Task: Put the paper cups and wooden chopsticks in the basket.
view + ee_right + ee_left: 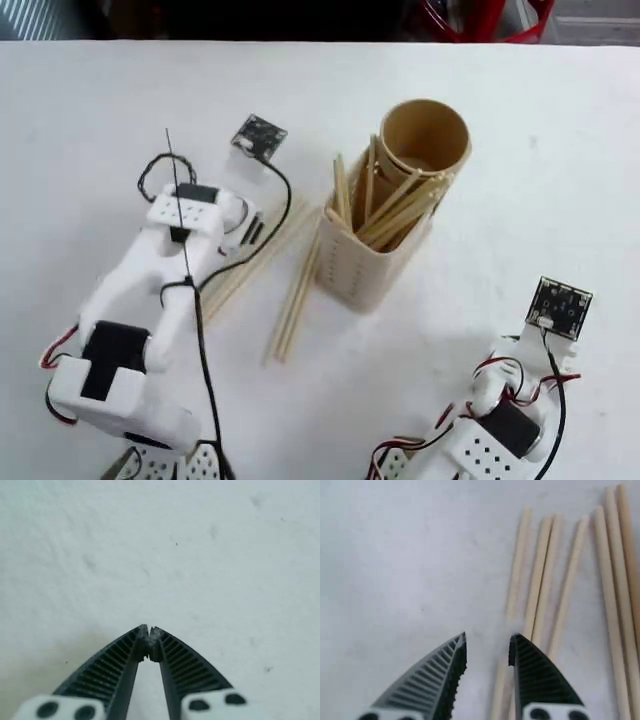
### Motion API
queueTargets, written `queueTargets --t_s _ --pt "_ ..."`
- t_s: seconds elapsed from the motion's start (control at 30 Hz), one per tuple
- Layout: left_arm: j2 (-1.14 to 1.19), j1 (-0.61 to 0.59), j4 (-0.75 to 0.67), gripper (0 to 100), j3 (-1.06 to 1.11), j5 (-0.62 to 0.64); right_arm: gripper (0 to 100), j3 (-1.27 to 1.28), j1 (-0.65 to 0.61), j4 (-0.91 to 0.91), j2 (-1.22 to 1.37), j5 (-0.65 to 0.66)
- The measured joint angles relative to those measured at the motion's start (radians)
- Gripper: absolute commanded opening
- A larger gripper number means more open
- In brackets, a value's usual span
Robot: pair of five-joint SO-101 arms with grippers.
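A beige perforated basket (352, 268) stands mid-table. A brown paper cup (425, 140) sits in its far end, and several wooden chopsticks (390, 210) lean inside it. More loose chopsticks (293, 305) lie on the table against the basket's left side, and others (240, 272) lie closer to the left arm. My left gripper (251, 231) is low over these, open (487, 641), with one finger (532, 672) above the chopsticks and nothing held. My right gripper (149, 631) is shut and empty over bare table.
The white table (520, 200) has free room on the right and at the back. The right arm (500, 430) is folded at the front right corner. A cable (285, 195) trails from the left arm's camera toward the loose chopsticks.
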Motion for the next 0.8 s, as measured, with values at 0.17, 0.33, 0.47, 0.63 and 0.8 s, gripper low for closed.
queueTargets --t_s 0.17,0.33,0.47,0.63,0.8 --pt "0.017 0.006 0.038 15 -0.026 0.000 1.8 0.000 0.000 0.000 0.000 0.000" --pt "0.021 0.034 0.044 15 -0.026 0.000 1.8 0.000 -0.002 0.000 0.000 0.000" --pt "0.095 0.035 0.048 15 -0.063 0.000 1.8 0.000 -0.002 0.000 0.000 0.000" --pt "0.215 0.037 0.130 13 -0.199 0.017 1.8 0.000 0.000 0.000 0.000 0.000" --pt "0.308 0.038 0.230 5 -0.334 0.066 1.8 0.000 -0.002 0.000 0.000 0.000"
